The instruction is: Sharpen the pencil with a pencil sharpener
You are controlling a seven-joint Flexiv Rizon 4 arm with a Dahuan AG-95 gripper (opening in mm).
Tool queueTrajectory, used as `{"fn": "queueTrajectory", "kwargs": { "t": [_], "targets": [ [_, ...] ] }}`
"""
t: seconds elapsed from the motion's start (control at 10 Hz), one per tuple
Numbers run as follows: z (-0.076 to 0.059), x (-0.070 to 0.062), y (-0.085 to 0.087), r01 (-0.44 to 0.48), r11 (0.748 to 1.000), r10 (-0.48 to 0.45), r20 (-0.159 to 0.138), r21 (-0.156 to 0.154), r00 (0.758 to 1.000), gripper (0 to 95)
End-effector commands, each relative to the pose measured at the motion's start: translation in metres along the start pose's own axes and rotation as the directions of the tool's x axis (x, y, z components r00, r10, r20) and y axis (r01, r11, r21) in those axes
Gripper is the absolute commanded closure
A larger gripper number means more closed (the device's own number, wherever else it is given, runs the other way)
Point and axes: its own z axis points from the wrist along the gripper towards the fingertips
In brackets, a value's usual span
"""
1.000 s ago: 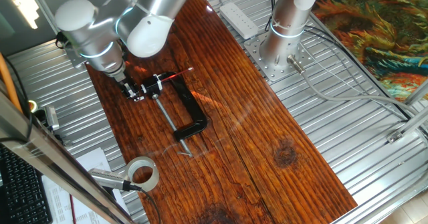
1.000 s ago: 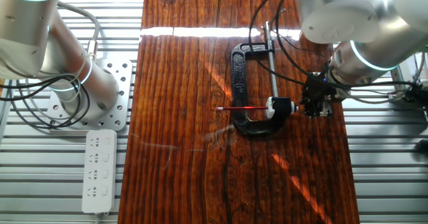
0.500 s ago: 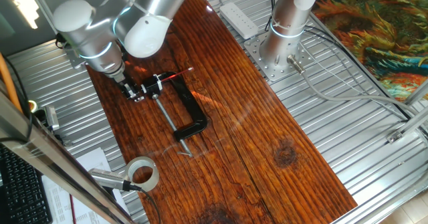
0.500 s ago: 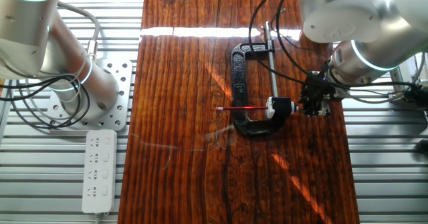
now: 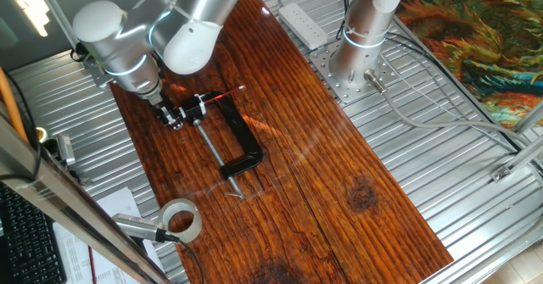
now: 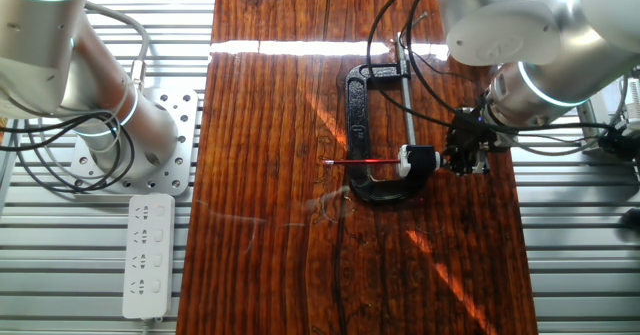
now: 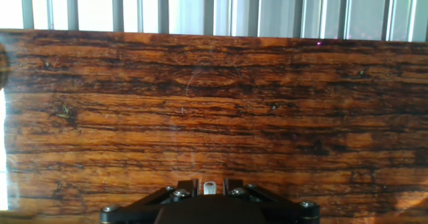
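Gripper (image 6: 466,158) near the board's (image 6: 270,95) edge
Grip state unclear (fingers hidden); pencil (image 6: 362,162) points inward from the clamp (image 6: 358,125), bare wood beyond.

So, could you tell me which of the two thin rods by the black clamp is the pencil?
The red one, the pencil, lying across the clamp; the grey screw rod runs along it.

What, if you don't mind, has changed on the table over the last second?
Only the arm shifted a little: the gripper edged slightly toward the white sharpener held in the black clamp. Nothing was taken hold of or let go. The red pencil, sharpener and clamp lie as before.
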Motion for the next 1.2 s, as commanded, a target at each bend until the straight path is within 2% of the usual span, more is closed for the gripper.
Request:
{"fn": "queueTrajectory", "kwargs": {
  "t": [0.1,1.2],
  "targets": [
    [0.0006,-0.0021,0.0004,-0.002,1.000,0.002,0.004,0.003,1.000,76.0],
    [0.0035,0.0002,-0.0002,0.005,1.000,-0.005,0.001,0.000,1.000,76.0]
  ]
}}
